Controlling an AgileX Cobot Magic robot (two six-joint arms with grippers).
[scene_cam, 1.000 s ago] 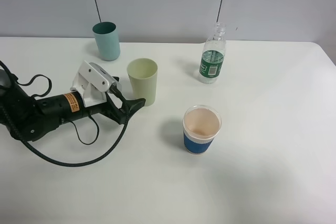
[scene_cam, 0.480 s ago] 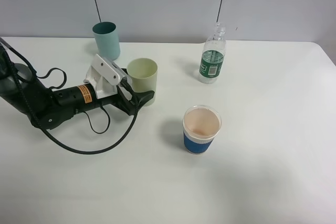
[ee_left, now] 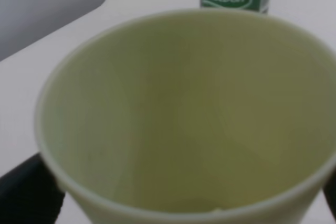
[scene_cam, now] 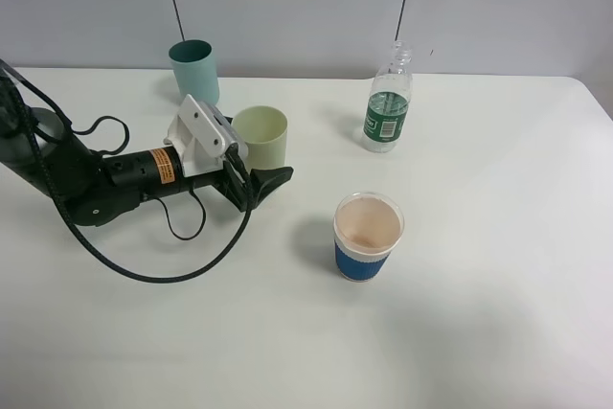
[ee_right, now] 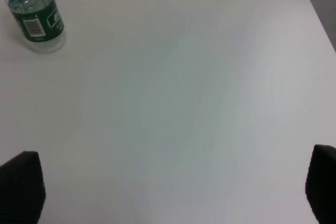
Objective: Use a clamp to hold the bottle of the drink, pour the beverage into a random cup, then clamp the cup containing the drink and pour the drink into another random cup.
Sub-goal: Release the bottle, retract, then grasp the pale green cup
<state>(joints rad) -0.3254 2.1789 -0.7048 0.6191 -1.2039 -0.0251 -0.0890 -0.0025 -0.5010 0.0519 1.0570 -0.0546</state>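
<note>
The pale yellow-green cup [scene_cam: 261, 136] stands upright left of centre. My left gripper [scene_cam: 268, 156] lies low on the table with its jaws open on either side of that cup. In the left wrist view the cup [ee_left: 184, 119] fills the picture, with dark fingertips [ee_left: 26, 192] at its sides; I cannot tell whether liquid is in it. The green-labelled bottle [scene_cam: 387, 112] stands uncapped at the back right, also seen as the bottle [ee_right: 35, 19] in the right wrist view. The blue-banded cup [scene_cam: 367, 237] stands in front of centre. My right gripper [ee_right: 170, 187] is open over bare table, away from the bottle.
A teal cylindrical cup [scene_cam: 195, 74] stands at the back left, just behind my left arm [scene_cam: 96, 184]. Black cable loops lie on the white table [scene_cam: 479, 313] beside that arm. The table's right edge shows at the far right.
My left arm has slid to the right and slightly back, bringing its open jaws around the pale yellow-green cup. The cups and bottle have not moved.
</note>
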